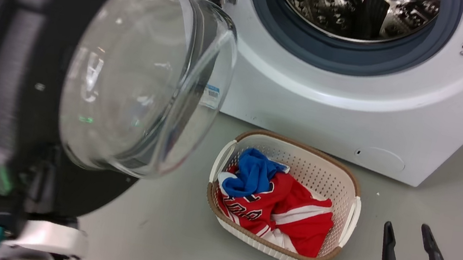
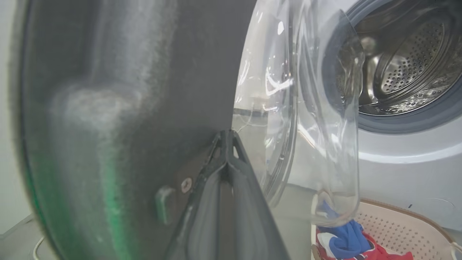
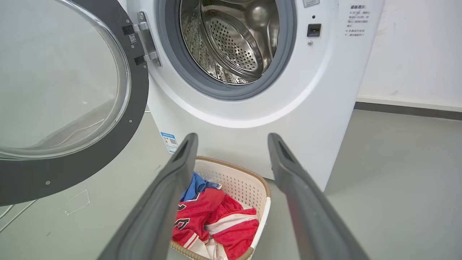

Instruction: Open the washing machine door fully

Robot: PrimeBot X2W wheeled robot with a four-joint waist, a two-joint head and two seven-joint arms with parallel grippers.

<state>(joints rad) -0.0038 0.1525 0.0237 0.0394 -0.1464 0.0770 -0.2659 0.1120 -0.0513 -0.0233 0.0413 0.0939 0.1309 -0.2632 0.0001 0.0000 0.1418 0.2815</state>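
Your left gripper [image 2: 227,144] has its fingers pressed together with nothing between them, tips seemingly against the black inner face of the washing machine door [image 2: 126,108], just beside the glass bowl; push with their flat, I judge, following the hinge's arc so the tips do not skid onto the glass; your right gripper [image 3: 231,139] is spread wide and empty near the laundry basket [image 3: 234,182]; the right wrist view shows the hinge [image 3: 146,39] and the door swung well off the washing machine [image 3: 234,122], which the left wrist view, too close, cannot.
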